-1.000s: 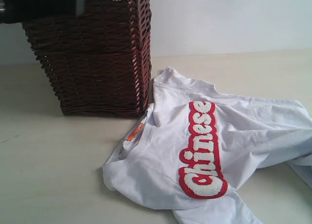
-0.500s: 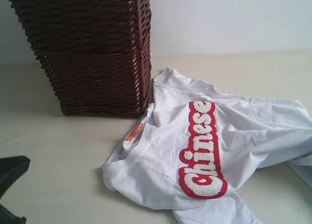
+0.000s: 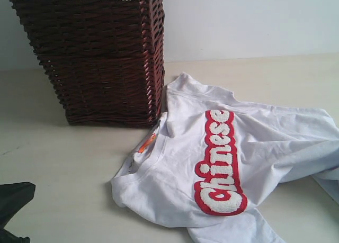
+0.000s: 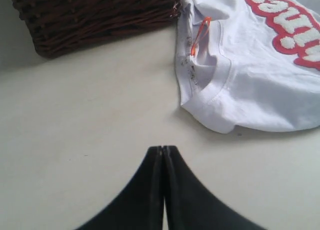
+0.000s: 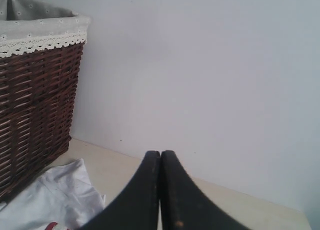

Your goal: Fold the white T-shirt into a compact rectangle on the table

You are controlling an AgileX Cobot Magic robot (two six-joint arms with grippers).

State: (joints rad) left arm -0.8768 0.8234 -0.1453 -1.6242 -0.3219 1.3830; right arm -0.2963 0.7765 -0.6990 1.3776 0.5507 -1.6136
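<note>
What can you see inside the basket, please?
Only a grey dotted liner with white lace edging, folded over the rim of the basket, shows in the right wrist view. The wicker walls hide the interior in every view, so any contents cannot be seen.

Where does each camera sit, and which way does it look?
Exterior view: off the arms, facing the wicker basket, white T-shirt, table and wall; a dark bit of left arm shows.
Left wrist view: on the left wrist, looking down past the shut left pincer at the shirt's collar.
Right wrist view: on the right wrist, looking past the shut right pincer at the wall.
All three share basket and shirt.
</note>
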